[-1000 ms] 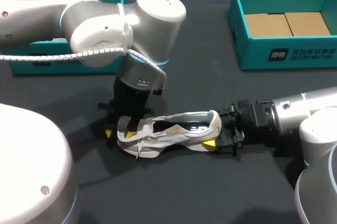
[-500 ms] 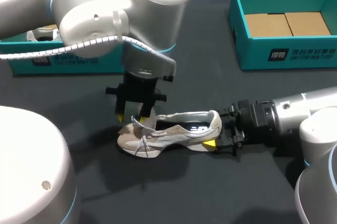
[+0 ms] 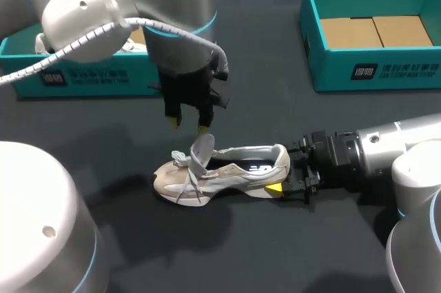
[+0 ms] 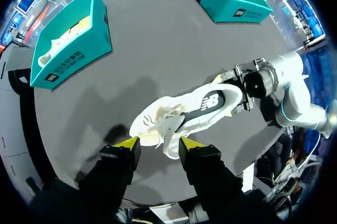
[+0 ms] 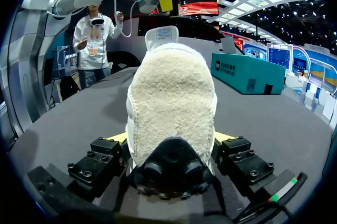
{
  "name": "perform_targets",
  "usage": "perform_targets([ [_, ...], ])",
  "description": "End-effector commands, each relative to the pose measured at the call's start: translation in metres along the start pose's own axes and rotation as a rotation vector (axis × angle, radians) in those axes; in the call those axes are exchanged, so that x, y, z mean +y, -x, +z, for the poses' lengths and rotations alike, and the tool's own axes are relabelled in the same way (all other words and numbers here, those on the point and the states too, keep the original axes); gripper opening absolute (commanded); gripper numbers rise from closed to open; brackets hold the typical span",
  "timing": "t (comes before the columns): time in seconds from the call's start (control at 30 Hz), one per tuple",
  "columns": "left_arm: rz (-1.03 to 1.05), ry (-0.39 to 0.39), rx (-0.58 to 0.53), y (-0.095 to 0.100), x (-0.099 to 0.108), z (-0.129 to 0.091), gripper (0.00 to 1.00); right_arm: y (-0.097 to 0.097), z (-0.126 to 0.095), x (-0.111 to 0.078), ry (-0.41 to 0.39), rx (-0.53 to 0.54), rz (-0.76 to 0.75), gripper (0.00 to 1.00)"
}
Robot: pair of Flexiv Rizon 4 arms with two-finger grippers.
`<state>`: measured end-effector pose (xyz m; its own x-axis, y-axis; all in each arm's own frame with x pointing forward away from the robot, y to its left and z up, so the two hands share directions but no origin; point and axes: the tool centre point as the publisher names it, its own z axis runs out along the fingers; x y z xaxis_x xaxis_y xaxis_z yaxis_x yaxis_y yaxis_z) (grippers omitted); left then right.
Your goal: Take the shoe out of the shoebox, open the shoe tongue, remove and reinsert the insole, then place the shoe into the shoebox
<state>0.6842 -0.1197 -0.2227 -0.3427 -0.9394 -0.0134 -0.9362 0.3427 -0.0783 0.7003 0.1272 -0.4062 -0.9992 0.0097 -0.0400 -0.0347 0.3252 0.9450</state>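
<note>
**Shoe on the counter, heel gripped, tongue up**

The shoe [image 3: 227, 172] stands on its sole on the dark counter [image 3: 275, 251], outside both boxes, with its toe toward my left side and its heel toward my right. It is a cream and pale grey trainer with loose white laces. Its tongue [image 3: 202, 149] stands upright above the opening.

The right gripper [image 3: 286, 167] lies low along the counter, its fingers [image 5: 117, 138] clenched on the heel from both sides. The left gripper [image 3: 187, 124] hangs above the tongue with its fingers spread and holding nothing, clear of the shoe.

The head view shows only the near yellow tip at the heel. The right wrist view shows both tips pressed against it, and the heel's fleecy cream cloth. From the left wrist view, looking straight down, the dark insole [image 4: 208, 103] can be seen inside the shoe. That view also shows a second pale shoe [image 4: 63, 42] lying in the left teal box [image 4: 79, 55]. The right teal box [image 3: 372, 72] shows a brown card floor in the head view.
</note>
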Motion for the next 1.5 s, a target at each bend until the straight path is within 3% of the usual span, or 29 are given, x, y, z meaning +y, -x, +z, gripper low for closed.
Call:
perform_targets([
  [0.03, 0.217, 0.005, 0.158, -0.001, -0.009, -0.018, 0.46, -0.001, 0.0, 0.001, -0.003, -0.001, -0.001, 0.0],
  [0.2, 0.555, 0.059, 0.294, -0.016, -0.02, -0.034, 0.37, -0.001, 0.0, 0.001, -0.003, -0.001, -0.001, 0.0],
  [0.3, 0.689, 0.082, 0.314, -0.03, -0.026, -0.038, 0.38, -0.001, 0.0, 0.001, -0.003, -0.001, -0.001, 0.0],
  [0.43, 0.878, 0.089, 0.315, -0.048, -0.024, -0.042, 0.0, -0.001, 0.0, 0.001, -0.003, -0.001, -0.001, 0.0],
  [0.57, 1.098, 0.033, 0.252, -0.062, -0.015, -0.036, 0.0, -0.001, 0.0, 0.001, -0.003, -0.001, -0.001, 0.0],
  [0.93, 1.098, 0.033, 0.252, -0.062, -0.015, -0.036, 0.0, -0.001, 0.0, 0.001, -0.003, -0.001, -0.001, 0.0],
  [1.13, 1.211, 0.026, 0.205, -0.082, -0.016, 0.004, 0.0, -0.001, 0.0, 0.001, -0.003, -0.001, -0.001, 0.0],
  [1.23, 1.243, -0.019, 0.209, -0.09, -0.017, 0.025, 0.0, -0.001, 0.0, 0.001, -0.003, -0.001, -0.001, 0.0],
  [1.5, 1.243, -0.019, 0.209, -0.09, -0.017, 0.025, 0.0, -0.001, 0.0, 0.001, -0.003, -0.001, -0.001, 0.0],
])
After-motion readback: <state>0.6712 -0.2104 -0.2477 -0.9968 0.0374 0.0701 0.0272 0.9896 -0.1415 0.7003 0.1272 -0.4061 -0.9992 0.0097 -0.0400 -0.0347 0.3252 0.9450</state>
